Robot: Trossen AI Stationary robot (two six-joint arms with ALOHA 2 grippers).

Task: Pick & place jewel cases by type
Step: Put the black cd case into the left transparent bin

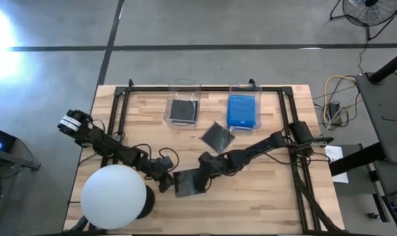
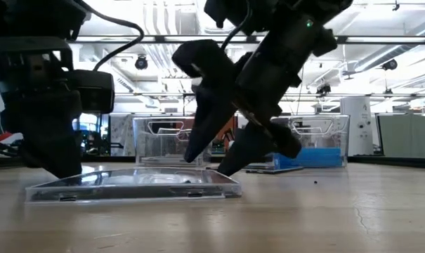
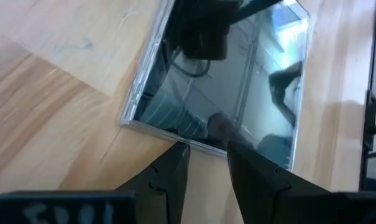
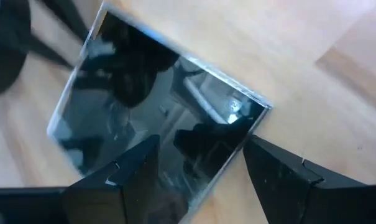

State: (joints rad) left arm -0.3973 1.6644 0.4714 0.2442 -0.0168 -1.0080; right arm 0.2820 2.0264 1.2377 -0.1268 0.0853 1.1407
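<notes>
A dark glossy jewel case (image 1: 187, 184) (image 2: 135, 184) lies flat on the wood near the table's near edge, between my two grippers. My left gripper (image 1: 165, 182) (image 3: 207, 147) is open by a narrow gap, its tips at the case's left edge (image 3: 175, 134). My right gripper (image 1: 199, 176) (image 4: 201, 142) is half open and slants down over the case's right end; one finger is above the lid and the other is past the edge. Another dark case (image 1: 218, 136) lies loose on the table farther back. My left gripper comes slanting down from the left, with both fingertips (image 3: 181, 149) at the case's left edge. I cannot tell whether they touch it. My right gripper stands astride the case's right edge (image 4: 237, 143), and its lower fingertip (image 2: 225, 171) is at the lid's right end. I cannot tell whether it touches.
Two clear bins stand at the far side: the left one (image 1: 183, 108) holds a dark case and the right one (image 1: 243, 110) holds blue cases. A big white sphere (image 1: 114, 193) sits at the near-left corner beside my left arm. Black frame rails (image 1: 205, 88) border the table.
</notes>
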